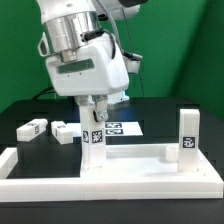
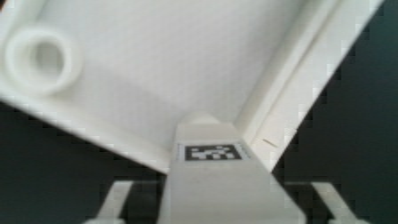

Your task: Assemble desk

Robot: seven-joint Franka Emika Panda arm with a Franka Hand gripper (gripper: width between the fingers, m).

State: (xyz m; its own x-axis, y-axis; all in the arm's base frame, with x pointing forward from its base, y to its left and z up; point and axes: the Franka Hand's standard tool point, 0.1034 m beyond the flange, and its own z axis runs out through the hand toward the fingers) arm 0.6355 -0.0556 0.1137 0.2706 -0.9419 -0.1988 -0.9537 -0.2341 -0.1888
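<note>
The desk's top panel (image 1: 135, 160) lies flat at the front of the table. One square leg (image 1: 188, 135) stands upright at its corner on the exterior view's right. My gripper (image 1: 95, 118) hangs over the panel's other end, shut on a second tagged leg (image 1: 95, 142) held upright, its lower end at the panel. In the wrist view this leg (image 2: 214, 165) runs between my fingers (image 2: 125, 200), its tag facing the camera. My gripper (image 2: 217, 208) is above the panel (image 2: 160, 90), whose round socket (image 2: 39, 60) shows at one corner.
Two loose legs (image 1: 32, 127) (image 1: 65, 131) lie on the dark table at the exterior view's left. The marker board (image 1: 122, 128) lies behind the gripper. Low white border bars (image 1: 110, 188) run along the front and the left side.
</note>
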